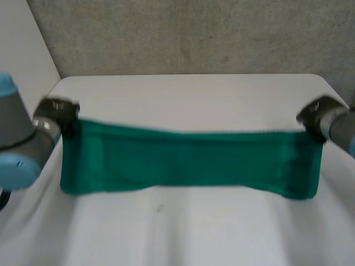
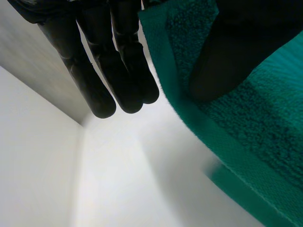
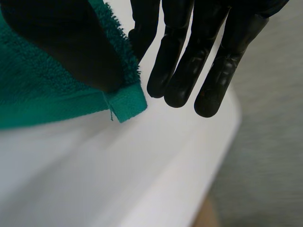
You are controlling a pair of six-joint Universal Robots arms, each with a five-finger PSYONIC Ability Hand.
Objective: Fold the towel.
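Two corners of the towel (image 1: 188, 160) are pinched by the left hand (image 1: 58, 112) and the right hand (image 1: 314, 114). It hangs stretched between them; no fold seems laid yet.

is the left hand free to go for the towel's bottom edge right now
Probably not: the left hand is pinching one top corner of the towel, the right hand the other, holding it stretched.

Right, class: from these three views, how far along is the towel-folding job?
Done: the green towel is lifted and hangs as a stretched band over the white table. In hand: the left hand and right hand each pinch a top corner under the thumb. Left: no finished fold shows; the held edge probably has to be carried over and laid flat.
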